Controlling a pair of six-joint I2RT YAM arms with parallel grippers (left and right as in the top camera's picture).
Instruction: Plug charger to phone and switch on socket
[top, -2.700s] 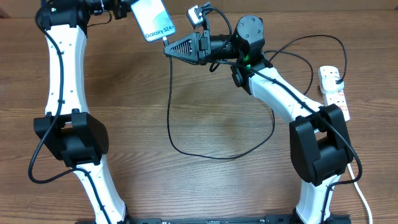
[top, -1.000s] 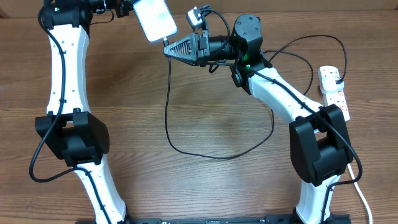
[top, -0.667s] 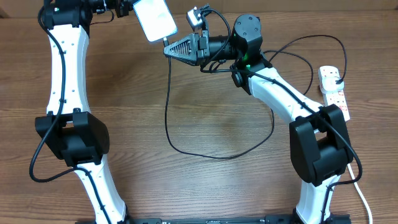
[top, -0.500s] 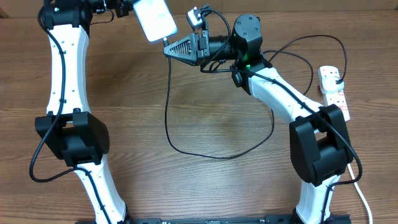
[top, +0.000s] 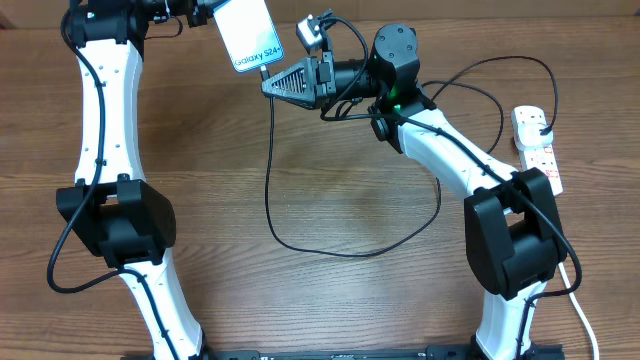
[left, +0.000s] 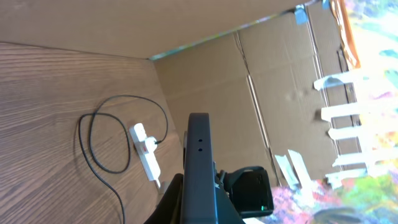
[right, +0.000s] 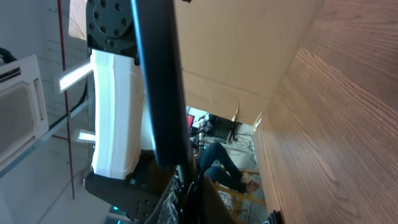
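The phone (top: 248, 33) hangs above the table's far edge with its light-blue "Galaxy S24" screen facing up. My left gripper (top: 207, 10) is shut on its upper end. My right gripper (top: 268, 84) is shut on the connector end of the charger (top: 270, 180), right at the phone's lower edge; I cannot tell if the tip is seated. The black cable loops down over the table and runs to the white socket (top: 536, 146) at the right. In the left wrist view the phone (left: 199, 162) is edge-on to the right of the socket (left: 147, 157). The right wrist view shows the phone (right: 158, 81) as a dark bar.
The socket's thick white cord (top: 581, 305) runs off the front right. Cardboard walls (left: 205, 25) close the table's far side. The left arm's white link (right: 115, 112) stands behind the phone in the right wrist view.
The phone has tilted slightly, so its screen text shows again instead of white glare. The right gripper and the connector have barely moved.
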